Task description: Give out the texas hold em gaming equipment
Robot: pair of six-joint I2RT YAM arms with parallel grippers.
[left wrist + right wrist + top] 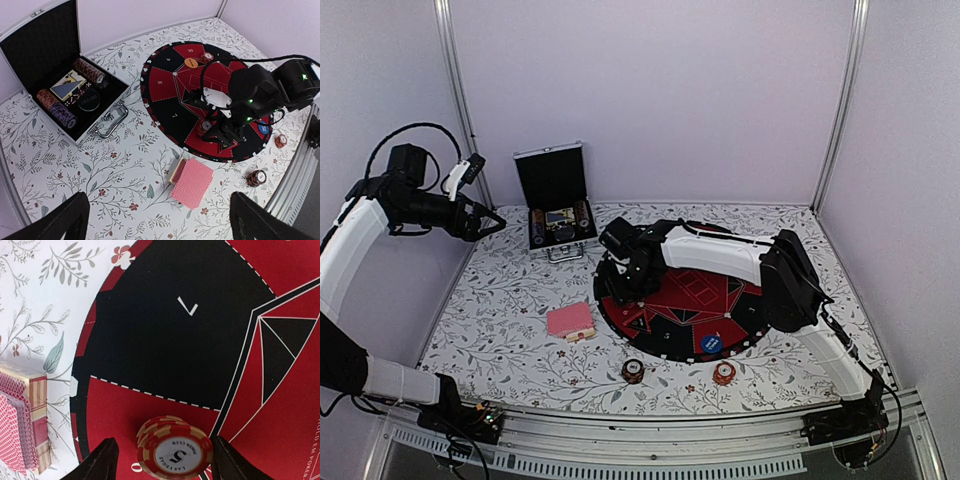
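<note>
Right gripper (165, 461) straddles chip stack (173, 451) on mat (165, 340), card deck (20, 426) nearby.

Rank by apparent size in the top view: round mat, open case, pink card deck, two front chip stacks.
1. round mat
2. open case, though it sits farther back
3. pink card deck
4. left chip stack and right chip stack look alike

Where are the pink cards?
In the top view, the pink card deck lies on the flowery table, just left of the round mat.
</note>
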